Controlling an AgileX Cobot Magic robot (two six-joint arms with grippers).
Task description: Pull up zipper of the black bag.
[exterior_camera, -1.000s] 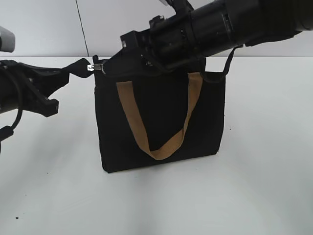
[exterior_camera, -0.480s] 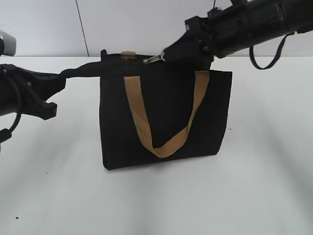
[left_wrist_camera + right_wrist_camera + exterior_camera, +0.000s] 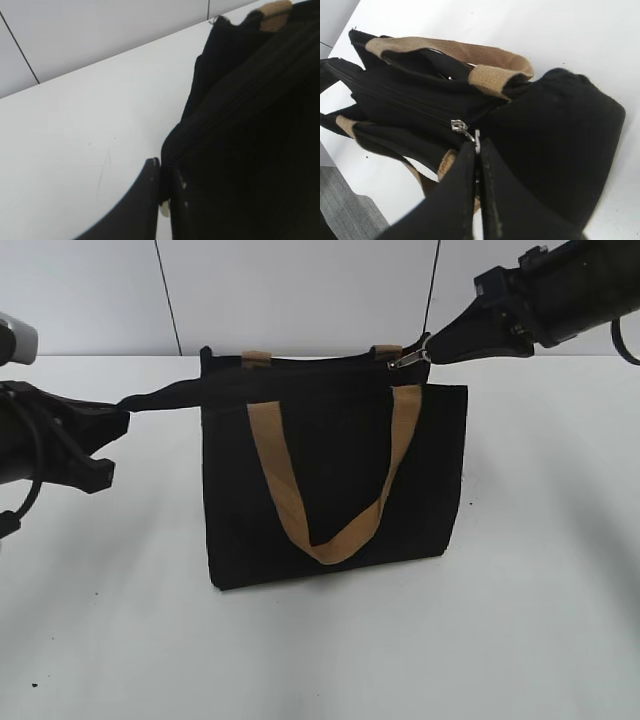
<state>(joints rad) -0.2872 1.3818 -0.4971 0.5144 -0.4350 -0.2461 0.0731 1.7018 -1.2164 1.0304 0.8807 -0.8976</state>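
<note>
Since half a second ago, I see my right gripper (image 3: 428, 350) has carried the zipper (image 3: 458, 125) pull rightward, from mid-bag to near the right end of the top edge. Both arms run out of view at the sides. Nearest me, bare table (image 3: 320, 660) lies in front of the black bag (image 3: 330, 490), which stands upright mid-table. My left gripper (image 3: 165, 192) is clamped on the bag's left end tab; the right one pinches the silver pull.
</note>
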